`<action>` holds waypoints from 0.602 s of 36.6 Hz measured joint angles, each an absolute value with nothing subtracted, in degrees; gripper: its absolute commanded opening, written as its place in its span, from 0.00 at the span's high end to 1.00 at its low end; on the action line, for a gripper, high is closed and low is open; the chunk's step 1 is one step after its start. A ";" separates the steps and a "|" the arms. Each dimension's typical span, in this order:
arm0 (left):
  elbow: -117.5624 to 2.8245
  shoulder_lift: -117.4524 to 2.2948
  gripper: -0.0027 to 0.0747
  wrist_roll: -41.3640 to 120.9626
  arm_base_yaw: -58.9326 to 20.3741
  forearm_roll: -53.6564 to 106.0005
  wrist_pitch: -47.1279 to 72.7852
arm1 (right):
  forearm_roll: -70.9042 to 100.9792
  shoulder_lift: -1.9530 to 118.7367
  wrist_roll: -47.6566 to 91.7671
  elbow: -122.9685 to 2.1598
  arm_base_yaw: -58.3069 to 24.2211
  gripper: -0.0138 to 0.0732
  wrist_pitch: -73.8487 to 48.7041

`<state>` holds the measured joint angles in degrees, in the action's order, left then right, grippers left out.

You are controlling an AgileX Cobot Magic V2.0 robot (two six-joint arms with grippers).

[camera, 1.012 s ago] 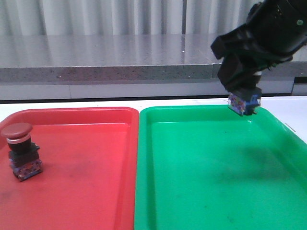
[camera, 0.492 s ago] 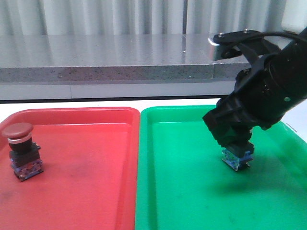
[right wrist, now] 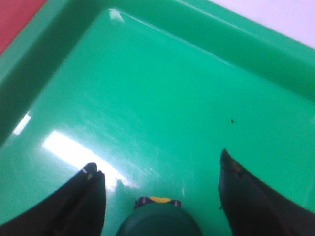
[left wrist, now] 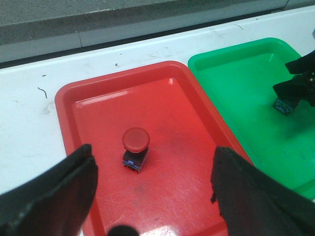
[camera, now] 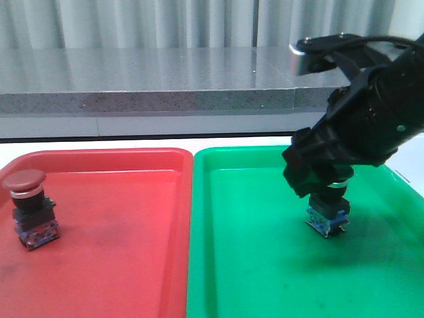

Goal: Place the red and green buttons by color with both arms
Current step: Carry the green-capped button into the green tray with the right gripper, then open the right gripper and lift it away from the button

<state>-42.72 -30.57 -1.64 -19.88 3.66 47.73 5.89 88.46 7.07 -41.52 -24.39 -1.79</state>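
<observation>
The red button (camera: 26, 205), with a dark red mushroom cap, stands upright at the left of the red tray (camera: 119, 225). The left wrist view shows this red button (left wrist: 135, 141) ahead of my open left gripper (left wrist: 152, 150), which hovers above the red tray (left wrist: 172, 108) with nothing between its fingers. The green button (camera: 327, 216) stands in the green tray (camera: 252, 258). My right gripper (camera: 324, 189) sits over it. In the right wrist view its green cap (right wrist: 160, 222) lies between the spread fingers of the right gripper (right wrist: 157, 160), touching neither.
The two trays lie side by side on a white table (left wrist: 29, 123), rims touching. A grey stone ledge (camera: 146, 79) runs along the back. The right arm's black body (camera: 377, 112) and cable hang over the green tray's right half.
The right gripper came down from the green tray's back edge to its middle with the green button, then spread its fingers and rose slightly. The button now stands on the tray.
</observation>
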 measured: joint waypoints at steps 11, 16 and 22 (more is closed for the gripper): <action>-42.72 -30.57 0.34 -1.64 -19.88 3.66 47.73 | 5.78 69.71 7.07 -41.52 -24.39 0.25 -16.76; -42.72 -30.57 0.34 -1.64 -19.88 3.66 47.73 | 5.68 59.78 6.94 -41.31 -24.39 0.25 -25.40; -42.72 -30.57 0.34 -1.64 -19.88 3.66 47.73 | 5.59 49.73 6.41 -41.31 -24.39 0.25 -34.32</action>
<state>-42.72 -30.57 -1.64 -19.88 3.66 47.73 5.59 49.73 6.41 -41.31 -24.39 -34.32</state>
